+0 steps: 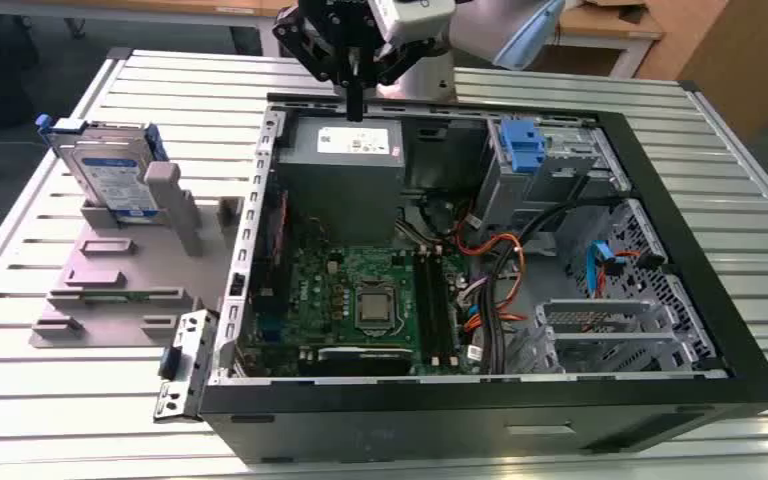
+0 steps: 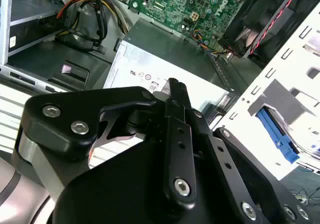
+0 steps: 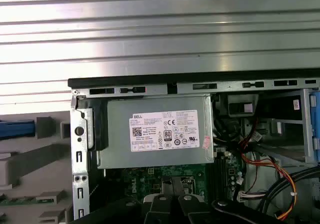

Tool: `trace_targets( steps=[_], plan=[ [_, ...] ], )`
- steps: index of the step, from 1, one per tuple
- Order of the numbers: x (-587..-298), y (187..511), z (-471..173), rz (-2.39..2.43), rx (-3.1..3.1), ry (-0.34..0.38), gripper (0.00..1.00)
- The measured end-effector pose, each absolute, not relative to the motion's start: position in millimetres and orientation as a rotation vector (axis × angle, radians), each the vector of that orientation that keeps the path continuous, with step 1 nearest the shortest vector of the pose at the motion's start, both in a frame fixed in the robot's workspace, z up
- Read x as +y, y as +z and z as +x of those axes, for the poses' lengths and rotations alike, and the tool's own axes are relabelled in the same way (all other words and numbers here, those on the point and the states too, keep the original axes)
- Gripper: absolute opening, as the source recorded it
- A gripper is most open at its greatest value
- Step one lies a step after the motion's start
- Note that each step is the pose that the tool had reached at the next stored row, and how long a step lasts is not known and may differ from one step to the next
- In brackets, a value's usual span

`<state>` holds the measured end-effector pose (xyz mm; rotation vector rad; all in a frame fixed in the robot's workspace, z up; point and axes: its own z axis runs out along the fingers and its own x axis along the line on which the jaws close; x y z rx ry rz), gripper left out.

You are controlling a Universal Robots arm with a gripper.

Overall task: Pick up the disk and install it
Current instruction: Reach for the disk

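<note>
At the near side, the black wall of the open computer case (image 1: 491, 425) is seen; the case is laid on its side on the slatted metal bench (image 1: 91, 400). Inside it, a green board (image 1: 357, 290) lies flat, and orange and black cables (image 1: 491, 250) are bundled on the exterior view's right of the board.

Outside the case, on the exterior view's left, a grey holder (image 1: 104, 290) is placed on the bench. The disk (image 1: 107, 175) is stood upright in the far part of this holder, well apart from the claw. Its blue-and-white label is turned toward the camera, and the blue frame is seen at its edges. The print on this label cannot be read.

Farther back inside the case, the grey power supply (image 1: 344, 150) is mounted against the far wall. A white sticker (image 3: 167, 130) with black print and small round marks is fixed on it. A blue bracket (image 1: 524, 150) is seen on the exterior view's right of it.

At the far rim of the case, the claw (image 1: 353, 112) is hung point-down just above the power supply. Its fingers (image 2: 175, 92) are pressed together and nothing is gripped between them.
</note>
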<state>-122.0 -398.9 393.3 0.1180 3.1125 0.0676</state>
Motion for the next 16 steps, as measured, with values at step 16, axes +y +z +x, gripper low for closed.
trace_targets(
  steps=[16],
  plan=[
    [-398.9, 393.3, -126.2, 0.118, 3.112, 0.068, 0.11]
  ],
)
